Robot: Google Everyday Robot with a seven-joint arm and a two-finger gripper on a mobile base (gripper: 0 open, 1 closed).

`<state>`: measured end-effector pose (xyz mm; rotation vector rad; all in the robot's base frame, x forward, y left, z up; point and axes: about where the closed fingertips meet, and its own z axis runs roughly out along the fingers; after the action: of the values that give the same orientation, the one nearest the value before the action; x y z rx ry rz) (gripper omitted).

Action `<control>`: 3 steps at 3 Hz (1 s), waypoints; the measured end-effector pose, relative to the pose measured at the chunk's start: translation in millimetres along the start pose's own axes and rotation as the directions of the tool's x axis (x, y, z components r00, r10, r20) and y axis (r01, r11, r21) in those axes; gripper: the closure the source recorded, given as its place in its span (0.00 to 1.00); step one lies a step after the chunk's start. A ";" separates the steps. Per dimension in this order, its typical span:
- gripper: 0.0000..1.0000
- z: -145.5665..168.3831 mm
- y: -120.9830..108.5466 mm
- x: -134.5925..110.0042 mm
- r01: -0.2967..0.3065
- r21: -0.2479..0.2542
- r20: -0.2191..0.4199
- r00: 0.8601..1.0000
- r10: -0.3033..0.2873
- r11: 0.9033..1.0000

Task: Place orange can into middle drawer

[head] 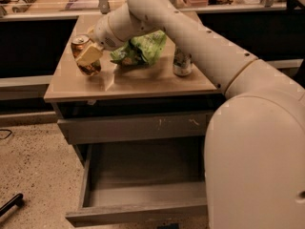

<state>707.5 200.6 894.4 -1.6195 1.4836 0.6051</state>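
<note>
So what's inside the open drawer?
In the middle drawer only bare grey floor shows. The robot's arm hides its right end. The gripper holds the orange can at the tabletop.

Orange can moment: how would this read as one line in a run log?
hand: closed on orange can, left part of tabletop | middle drawer: open, empty | can: not yet in drawer
</note>
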 end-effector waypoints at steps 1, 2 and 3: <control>1.00 -21.2 36.3 -21.6 0.047 -0.018 0.014 0.999 -0.047 0.999; 1.00 -43.7 84.2 -44.4 0.054 -0.032 0.029 0.998 -0.053 0.998; 1.00 -67.2 141.8 -59.0 0.009 -0.069 0.034 0.999 -0.007 0.998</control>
<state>547.4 185.3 941.7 -1.6590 1.4449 0.6824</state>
